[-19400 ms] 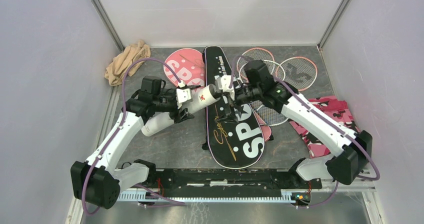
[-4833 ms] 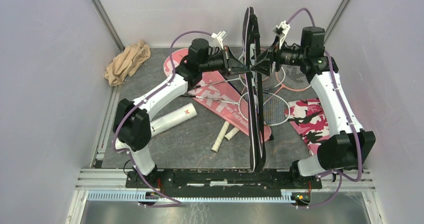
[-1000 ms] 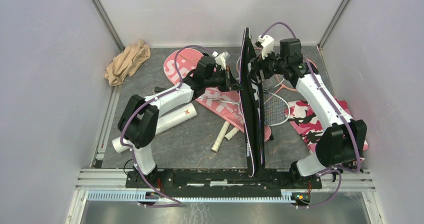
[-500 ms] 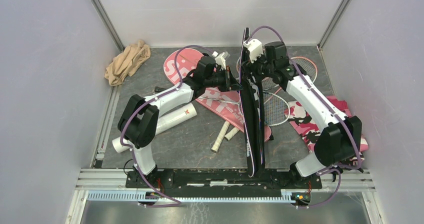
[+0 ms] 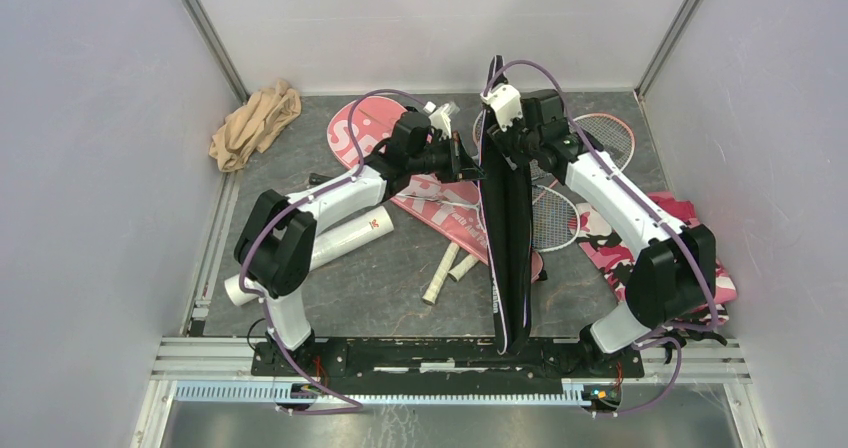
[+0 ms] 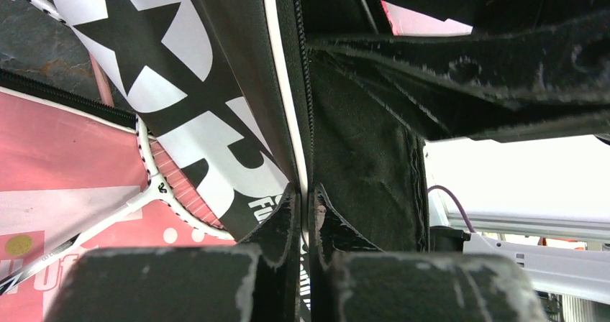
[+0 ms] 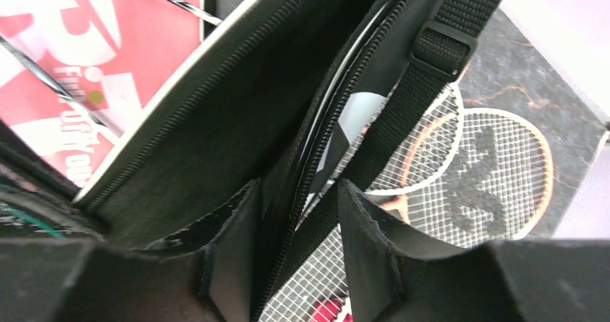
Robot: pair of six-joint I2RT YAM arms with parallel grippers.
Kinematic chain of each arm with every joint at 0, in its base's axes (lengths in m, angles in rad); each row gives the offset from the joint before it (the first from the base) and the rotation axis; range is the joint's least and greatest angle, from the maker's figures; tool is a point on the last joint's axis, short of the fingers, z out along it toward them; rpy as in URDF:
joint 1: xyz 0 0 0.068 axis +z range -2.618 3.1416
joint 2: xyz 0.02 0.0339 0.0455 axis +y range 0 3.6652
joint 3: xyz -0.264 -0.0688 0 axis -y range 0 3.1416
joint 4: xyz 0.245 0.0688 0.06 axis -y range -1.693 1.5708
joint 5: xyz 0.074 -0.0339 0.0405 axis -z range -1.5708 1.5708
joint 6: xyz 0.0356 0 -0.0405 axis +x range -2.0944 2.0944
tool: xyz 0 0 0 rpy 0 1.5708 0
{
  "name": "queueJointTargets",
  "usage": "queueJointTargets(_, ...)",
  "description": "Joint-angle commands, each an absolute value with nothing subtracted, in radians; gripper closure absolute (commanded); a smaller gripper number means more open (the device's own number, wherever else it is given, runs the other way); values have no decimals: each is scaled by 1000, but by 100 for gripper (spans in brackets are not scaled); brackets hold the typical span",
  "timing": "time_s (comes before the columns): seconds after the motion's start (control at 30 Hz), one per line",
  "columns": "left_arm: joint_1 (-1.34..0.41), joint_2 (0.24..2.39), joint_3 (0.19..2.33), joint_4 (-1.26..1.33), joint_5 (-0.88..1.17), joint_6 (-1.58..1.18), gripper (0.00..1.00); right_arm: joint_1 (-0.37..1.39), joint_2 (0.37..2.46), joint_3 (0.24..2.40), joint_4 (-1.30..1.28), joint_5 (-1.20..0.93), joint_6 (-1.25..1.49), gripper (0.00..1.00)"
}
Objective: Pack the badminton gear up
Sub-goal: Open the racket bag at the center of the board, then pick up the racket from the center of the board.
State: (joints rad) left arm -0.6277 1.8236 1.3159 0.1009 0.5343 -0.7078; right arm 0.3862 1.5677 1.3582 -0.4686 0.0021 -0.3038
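While my left gripper (image 6: 308,205) pinches one zipper lip of the black bag (image 5: 507,238), stood on edge between my arms, my right gripper (image 7: 295,214) straddles the other lip and the strap (image 7: 403,99), jaws half apart, not yet gripping. Pulling the lips apart should open the mouth for the rackets (image 5: 560,218) lying just beside it.
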Motion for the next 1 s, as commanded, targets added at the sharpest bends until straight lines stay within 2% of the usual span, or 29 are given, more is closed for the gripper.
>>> queueJointTargets(0.0,-621,1767,1348,127,546,-724,98,382,1526,1347,-417,96,-348,56)
queueJointTargets(0.23,-614,1753,1326,157,556,-740,98,334,1529,1346,-425,43,-337,79)
queueJointTargets(0.37,-607,1750,1307,196,578,-755,98,296,1516,1388,-456,6,-333,99)
queueJointTargets(0.53,-607,1777,1329,267,666,-777,94,290,1451,1419,-469,45,-349,100)
queueJointTargets(0.77,-617,1868,1384,289,731,-822,86,290,1367,1399,-464,236,-409,100)
queueJointTargets(0.83,-619,1895,1396,291,744,-831,82,290,1353,1384,-460,279,-424,100)
queueJointTargets(0.97,-619,1943,1425,280,775,-821,62,290,1334,1338,-438,318,-438,100)
